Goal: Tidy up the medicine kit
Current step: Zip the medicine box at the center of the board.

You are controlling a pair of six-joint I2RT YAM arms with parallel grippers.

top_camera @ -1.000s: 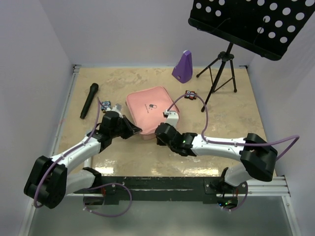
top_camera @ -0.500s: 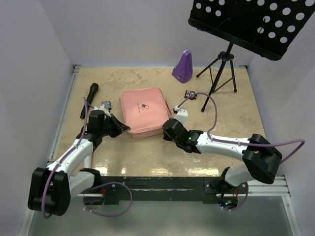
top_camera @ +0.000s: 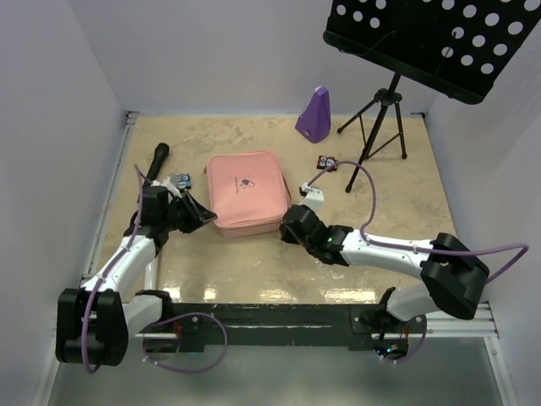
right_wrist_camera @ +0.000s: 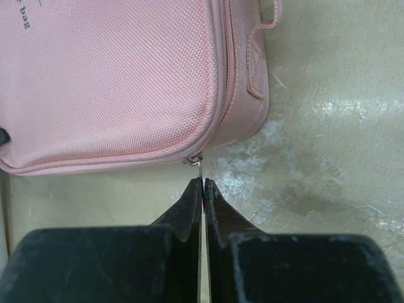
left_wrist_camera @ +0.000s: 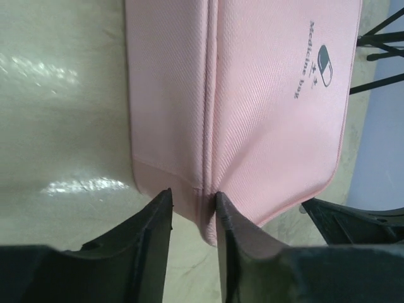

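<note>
The pink medicine kit lies closed and flat on the table, its pill logo up. My left gripper is at its near left corner. In the left wrist view the two fingers straddle that corner of the kit at the zip seam, with my left gripper opening around it. My right gripper is at the near right corner. In the right wrist view my right gripper is shut on the small metal zip pull at the kit's edge.
A purple metronome-shaped object stands at the back. A music stand's tripod is at back right. A black microphone lies at left. Small dark items lie by the tripod and near the left wrist.
The kit has shifted left and turned a little. My left gripper has drawn back left along with its corner. My right gripper has moved only a little right, still at the right corner.
</note>
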